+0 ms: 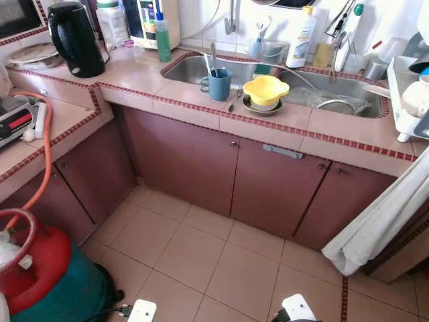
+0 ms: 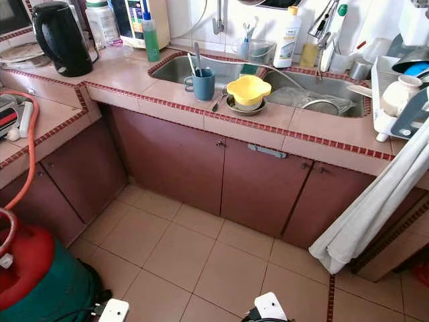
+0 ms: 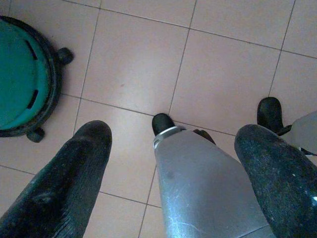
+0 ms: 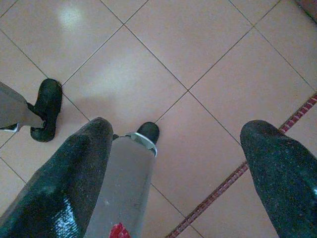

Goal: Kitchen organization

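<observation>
Head cam looks down at an L-shaped tiled counter (image 1: 167,94) with a double sink (image 1: 194,67) and maroon cabinets (image 1: 181,161) below. Robot stands back on the tile floor (image 1: 201,255), nothing in reach.

Dishes on the counter edge, about 12 o'clock from the robot: blue cup (image 1: 218,84) with utensils standing in it, just at the front lip of the left basin. Right beside it, at its 3 o'clock, a yellow bowl (image 1: 266,90) sits open side up on a dark plate (image 1: 261,107); a spoon (image 1: 236,99) lies between cup and plate. Right basin holds a clear bag or wrap (image 1: 322,99), contents unclear.

Back of counter: black kettle (image 1: 74,37) at 10 o'clock, green bottle (image 1: 163,37) near the left basin's far corner, white bottle (image 1: 301,37) by the wall between the basins. Dish rack (image 1: 409,100) at 2 o'clock, white cloth (image 1: 382,215) hanging off the counter below it.

Gas cylinder (image 1: 33,268), red top on green base, at 8 o'clock on the floor, orange hose (image 1: 45,154) running up to the side counter.

Left gripper (image 3: 173,163): hangs idle, pointing at the floor, fingers spread wide, holding nothing; robot's leg and feet show between them. Right gripper (image 4: 178,173): same, fingers spread apart, holding nothing, over bare tile.
</observation>
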`<state>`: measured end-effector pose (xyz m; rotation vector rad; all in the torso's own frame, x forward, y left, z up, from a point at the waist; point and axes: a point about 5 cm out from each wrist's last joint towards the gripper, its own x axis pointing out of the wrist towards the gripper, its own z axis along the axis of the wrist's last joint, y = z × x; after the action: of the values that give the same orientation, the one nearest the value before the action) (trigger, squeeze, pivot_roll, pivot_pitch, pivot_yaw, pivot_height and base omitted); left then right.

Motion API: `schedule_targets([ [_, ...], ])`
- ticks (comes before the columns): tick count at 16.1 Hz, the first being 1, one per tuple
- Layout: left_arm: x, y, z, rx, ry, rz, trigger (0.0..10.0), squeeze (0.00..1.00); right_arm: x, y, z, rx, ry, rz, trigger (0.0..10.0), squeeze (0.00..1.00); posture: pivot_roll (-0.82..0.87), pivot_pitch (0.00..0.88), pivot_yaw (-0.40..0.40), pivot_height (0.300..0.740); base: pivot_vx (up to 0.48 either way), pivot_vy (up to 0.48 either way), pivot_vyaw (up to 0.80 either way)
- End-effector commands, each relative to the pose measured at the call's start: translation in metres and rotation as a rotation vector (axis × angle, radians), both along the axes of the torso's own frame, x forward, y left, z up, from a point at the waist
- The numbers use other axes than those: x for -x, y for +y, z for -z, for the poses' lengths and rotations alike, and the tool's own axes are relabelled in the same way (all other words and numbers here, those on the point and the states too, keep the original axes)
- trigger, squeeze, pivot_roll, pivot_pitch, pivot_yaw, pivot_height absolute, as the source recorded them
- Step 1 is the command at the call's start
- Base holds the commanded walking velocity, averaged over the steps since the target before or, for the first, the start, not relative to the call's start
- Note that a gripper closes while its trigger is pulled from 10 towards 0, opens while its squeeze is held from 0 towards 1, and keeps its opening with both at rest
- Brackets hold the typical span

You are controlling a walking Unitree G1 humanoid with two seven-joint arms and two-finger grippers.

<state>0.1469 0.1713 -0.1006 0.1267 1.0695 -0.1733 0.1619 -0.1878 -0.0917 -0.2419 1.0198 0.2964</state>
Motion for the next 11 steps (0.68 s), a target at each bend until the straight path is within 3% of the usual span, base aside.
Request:
schedule_targets([
  [1, 0.01, 0.017, 0.001, -0.109, -0.043, -0.011, 10.0, 0.0, 0.004, -0.003, 0.003, 0.151, -0.017, 0.02, 10.0, 0.0, -0.06, 0.0, -0.003, 0.74, 0.0, 0.0, 0.0],
  [6, 0.01, 0.017, 0.001, -0.109, -0.043, -0.011, 10.0, 0.0, 0.004, -0.003, 0.003, 0.151, -0.017, 0.02, 10.0, 0.0, -0.06, 0.0, -0.003, 0.74, 0.0, 0.0, 0.0],
  [8, -0.021, 0.016, -0.013, -0.117, -0.163, 0.034, 10.0, 0.0, -0.008, -0.003, -0.004, 0.047, -0.065, 0.039, 10.0, 0.0, -0.05, 0.0, -0.022, 0.74, 0.0, 0.0, 0.0],
  [11, -0.02, 0.015, -0.012, -0.114, -0.165, 0.03, 10.0, 0.0, -0.007, -0.002, -0.003, 0.051, -0.06, 0.033, 10.0, 0.0, -0.04, 0.0, -0.023, 0.74, 0.0, 0.0, 0.0],
])
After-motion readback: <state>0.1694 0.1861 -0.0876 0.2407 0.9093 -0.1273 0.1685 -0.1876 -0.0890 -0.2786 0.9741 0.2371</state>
